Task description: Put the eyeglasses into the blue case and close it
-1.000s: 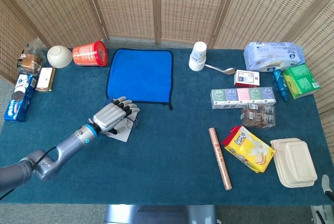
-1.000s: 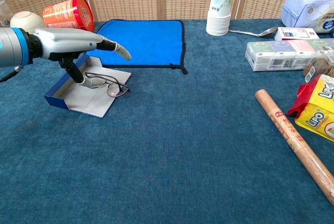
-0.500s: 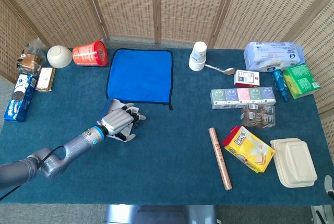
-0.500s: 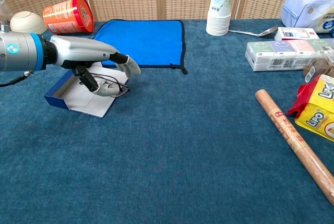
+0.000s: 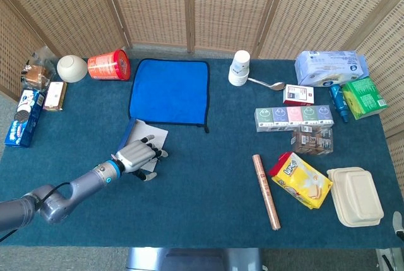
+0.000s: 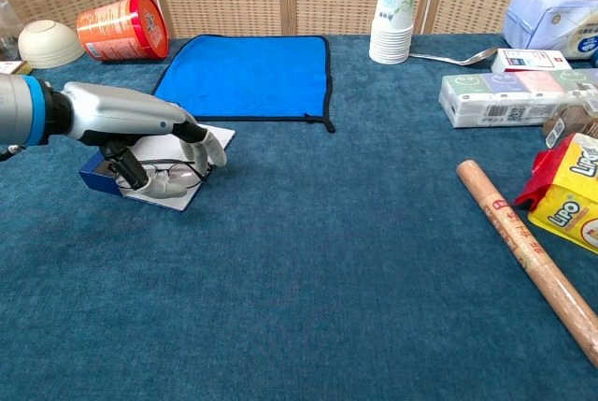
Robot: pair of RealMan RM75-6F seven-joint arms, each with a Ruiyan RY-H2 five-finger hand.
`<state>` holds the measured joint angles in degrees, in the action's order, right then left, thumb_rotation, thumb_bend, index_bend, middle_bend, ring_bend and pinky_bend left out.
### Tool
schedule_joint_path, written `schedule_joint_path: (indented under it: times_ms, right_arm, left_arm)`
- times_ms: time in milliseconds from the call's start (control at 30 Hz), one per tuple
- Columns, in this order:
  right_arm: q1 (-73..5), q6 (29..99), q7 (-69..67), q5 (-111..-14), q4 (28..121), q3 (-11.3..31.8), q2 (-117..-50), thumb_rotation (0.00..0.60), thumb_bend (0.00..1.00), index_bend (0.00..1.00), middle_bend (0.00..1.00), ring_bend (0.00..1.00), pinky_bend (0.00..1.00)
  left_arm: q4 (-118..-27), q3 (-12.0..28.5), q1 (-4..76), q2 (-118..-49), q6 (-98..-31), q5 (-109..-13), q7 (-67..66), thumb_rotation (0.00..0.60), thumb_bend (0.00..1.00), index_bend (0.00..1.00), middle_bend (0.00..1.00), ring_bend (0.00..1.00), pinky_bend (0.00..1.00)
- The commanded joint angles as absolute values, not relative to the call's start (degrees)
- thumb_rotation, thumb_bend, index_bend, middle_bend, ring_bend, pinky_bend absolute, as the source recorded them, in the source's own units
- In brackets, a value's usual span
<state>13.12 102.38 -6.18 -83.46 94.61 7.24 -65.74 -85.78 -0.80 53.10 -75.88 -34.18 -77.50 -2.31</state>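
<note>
On the left part of the teal-carpeted surface, the blue case lies open, its pale lining facing up, just in front of the blue cloth. The eyeglasses rest on the near end of that lining, under the left hand. This hand reaches in from the left, palm down, its fingers curved down over the frame; the chest view shows pale fingertips at the glasses, but whether they actually pinch the frame cannot be told. Behind the case, well apart, a red canister lies on its side beside a white bowl. A stack of paper cups stands beyond the cloth's right corner. The right hand shows only partly, at the right edge of the head view.
</note>
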Motion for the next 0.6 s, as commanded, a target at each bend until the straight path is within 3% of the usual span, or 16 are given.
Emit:
schedule_joint_path:
  times_ms: [33,300,600]
  right_arm:
    - [13.14,102.49,-6.09,-83.55,94.69,7.24,-65.78,0.600,0.37,0.00,0.03,0.00,0.06]
    - [12.80,102.23,-5.56,-83.93,95.13,7.23,-65.66,0.600,0.37,0.00,0.03,0.00,0.06]
    - [13.10,102.59,-5.80,-83.85,94.98,7.12,-65.75,0.600,0.37,0.00,0.03,0.00,0.06]
  left_arm:
    - [-87.58,-1.40,51.90,-74.44,-35.94,-77.91,-2.91,0.362,0.36,0.19,0.30,0.23,0.00]
    - [-89.63,-1.24,48.81,-72.92,-42.48,-81.06,-1.26,0.370,0.36,0.18,0.28,0.21,0.00]
    - [-89.12,-2.70,49.59,-73.05,-40.63,-84.90,1.50,0.369,0.36,0.22,0.30,0.21,0.00]
